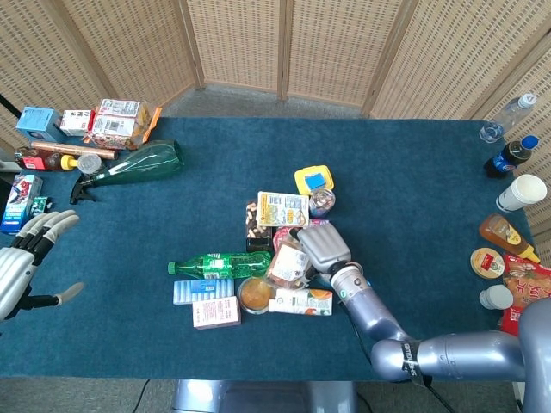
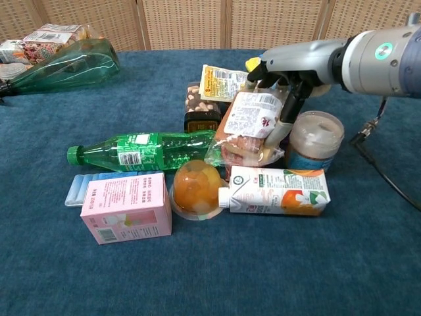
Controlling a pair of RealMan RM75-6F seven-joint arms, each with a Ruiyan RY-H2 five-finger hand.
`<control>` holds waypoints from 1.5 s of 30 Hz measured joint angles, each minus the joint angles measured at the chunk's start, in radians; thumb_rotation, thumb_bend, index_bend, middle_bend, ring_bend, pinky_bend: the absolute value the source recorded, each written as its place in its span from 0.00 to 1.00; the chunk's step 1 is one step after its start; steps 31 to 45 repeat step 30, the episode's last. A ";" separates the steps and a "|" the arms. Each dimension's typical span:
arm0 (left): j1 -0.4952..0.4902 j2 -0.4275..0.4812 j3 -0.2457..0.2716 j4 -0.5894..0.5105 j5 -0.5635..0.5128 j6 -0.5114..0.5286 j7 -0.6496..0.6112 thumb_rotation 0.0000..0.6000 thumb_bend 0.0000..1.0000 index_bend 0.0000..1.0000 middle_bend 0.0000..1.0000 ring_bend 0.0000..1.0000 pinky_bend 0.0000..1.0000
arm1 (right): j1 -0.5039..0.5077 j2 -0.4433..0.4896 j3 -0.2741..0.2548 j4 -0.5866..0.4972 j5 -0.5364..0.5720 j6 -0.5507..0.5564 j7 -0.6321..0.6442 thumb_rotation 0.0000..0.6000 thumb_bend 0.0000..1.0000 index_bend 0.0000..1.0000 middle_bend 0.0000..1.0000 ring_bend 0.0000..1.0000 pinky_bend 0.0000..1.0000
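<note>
carton (image 2: 279,192) before sandwich pack (image 2: 248,128); bottle (image 2: 141,150) left

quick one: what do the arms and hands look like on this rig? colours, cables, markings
Both are metallic silver-grey. The right arm is a smooth rounded tube with a dark ring at a joint and a round teal-green mark on its housing in the chest view; a thin black cable hangs off it. The right hand has a boxy silver back and dark segmented fingers. The left hand has silver fingers with pale tips and black joints.
</note>
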 measured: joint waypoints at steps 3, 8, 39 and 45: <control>-0.006 -0.006 -0.001 0.004 -0.004 -0.008 -0.003 1.00 0.27 0.07 0.07 0.00 0.00 | -0.017 0.028 0.011 -0.018 -0.022 0.008 0.026 1.00 0.10 0.55 0.78 1.00 1.00; -0.015 -0.012 -0.002 0.006 -0.009 -0.022 -0.001 1.00 0.27 0.07 0.07 0.00 0.00 | -0.055 0.091 0.037 -0.056 -0.081 0.017 0.099 1.00 0.10 0.55 0.78 1.00 1.00; 0.034 0.010 0.025 -0.033 0.007 0.040 0.029 1.00 0.27 0.06 0.07 0.00 0.00 | -0.260 0.337 0.197 -0.142 -0.354 0.029 0.519 1.00 0.10 0.55 0.77 1.00 1.00; 0.034 0.010 0.025 -0.033 0.007 0.040 0.029 1.00 0.27 0.06 0.07 0.00 0.00 | -0.260 0.337 0.197 -0.142 -0.354 0.029 0.519 1.00 0.10 0.55 0.77 1.00 1.00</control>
